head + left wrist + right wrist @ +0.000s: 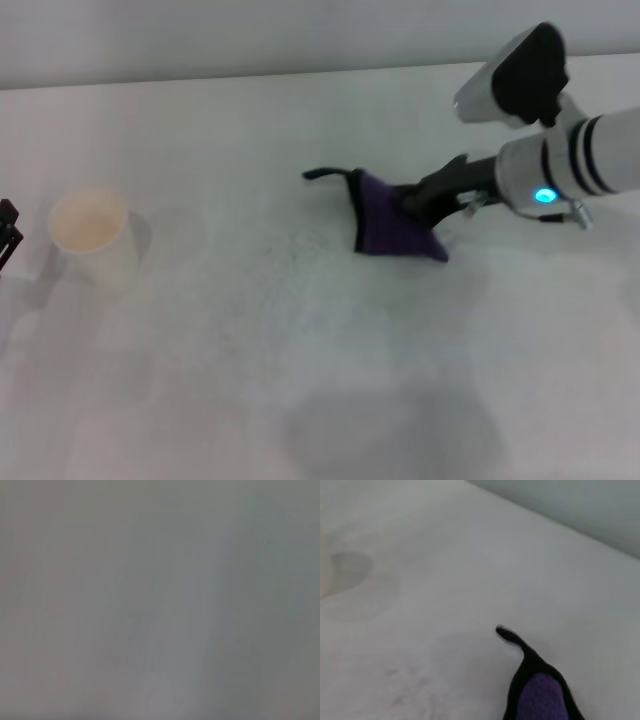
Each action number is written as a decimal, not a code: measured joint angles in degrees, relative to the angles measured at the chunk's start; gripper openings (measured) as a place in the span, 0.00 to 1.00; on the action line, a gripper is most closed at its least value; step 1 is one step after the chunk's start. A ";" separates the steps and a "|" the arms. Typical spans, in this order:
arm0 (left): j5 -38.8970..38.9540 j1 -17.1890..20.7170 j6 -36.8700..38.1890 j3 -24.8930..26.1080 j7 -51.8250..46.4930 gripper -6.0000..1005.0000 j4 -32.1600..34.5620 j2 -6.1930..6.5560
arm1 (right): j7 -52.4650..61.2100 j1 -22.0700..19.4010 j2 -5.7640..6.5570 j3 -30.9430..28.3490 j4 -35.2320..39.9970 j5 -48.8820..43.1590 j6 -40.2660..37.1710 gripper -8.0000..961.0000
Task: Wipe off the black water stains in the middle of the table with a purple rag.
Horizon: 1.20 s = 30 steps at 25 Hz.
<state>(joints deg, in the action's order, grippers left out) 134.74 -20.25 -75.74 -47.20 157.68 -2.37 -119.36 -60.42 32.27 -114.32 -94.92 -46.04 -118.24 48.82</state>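
The purple rag (392,226) is seen near the middle of the white desk (300,380), bunched into a wedge with its lower edge on the surface and its black corner loop (322,173) sticking out on the side away from the arm. The rag is grasped by the right hand (418,197), which is clenched on its upper fold. A cream cup (89,235) stands well apart from the rag, toward the robot's left. The left hand (8,232) is barely visible beyond the cup at the picture's edge; its state cannot be told. Faint dark smudges can be made out beside the rag.
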 joint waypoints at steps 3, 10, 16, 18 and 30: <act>0.00 -0.04 -0.07 0.00 0.00 0.88 0.00 0.00 | -0.26 -0.38 0.14 -2.48 -2.24 -1.35 0.54 0.14; 0.00 0.08 -0.18 0.00 0.00 0.88 0.00 0.00 | -0.47 -1.55 -0.61 -2.76 -4.91 -3.03 0.78 0.16; 0.00 0.14 -0.21 0.00 0.00 0.88 0.00 0.04 | -2.75 -2.33 -0.99 -1.13 -4.83 -3.50 1.16 0.17; 0.00 0.00 -0.21 0.00 0.00 0.88 0.00 0.07 | -4.05 -3.10 -1.09 -0.89 -5.60 -3.25 1.17 0.17; 0.00 0.08 -0.18 0.00 0.00 0.88 0.43 0.00 | -14.51 -7.56 -0.97 -4.26 -11.10 12.16 1.12 0.35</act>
<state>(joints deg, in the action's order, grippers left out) 134.74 -20.17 -75.92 -47.20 157.68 -1.94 -119.35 -74.94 24.71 -115.30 -99.17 -57.14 -106.08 49.95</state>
